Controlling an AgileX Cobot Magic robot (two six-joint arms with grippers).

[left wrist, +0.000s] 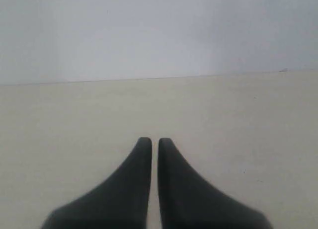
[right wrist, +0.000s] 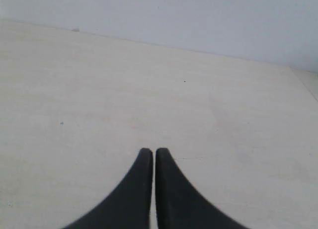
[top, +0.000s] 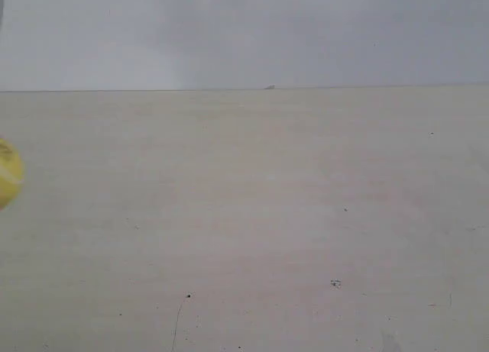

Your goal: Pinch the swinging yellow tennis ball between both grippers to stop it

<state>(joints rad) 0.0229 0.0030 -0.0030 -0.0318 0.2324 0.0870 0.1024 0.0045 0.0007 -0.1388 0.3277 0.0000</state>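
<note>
The yellow tennis ball point(top: 8, 172) shows only as a blurred part at the exterior view's left edge, above the pale table; its string is not visible. Neither arm appears in the exterior view. In the left wrist view my left gripper point(left wrist: 154, 139) is shut, its black fingers side by side with a thin slit between them and nothing held. My right gripper point(right wrist: 152, 150) is likewise shut and empty in the right wrist view. The ball shows in neither wrist view.
A pale wooden table point(top: 260, 214) with a few dark specks fills the views, and a grey-white wall point(top: 244, 31) rises behind its far edge. A small object point(top: 270, 86) lies at that far edge. The table's side edge point(right wrist: 304, 82) shows in the right wrist view.
</note>
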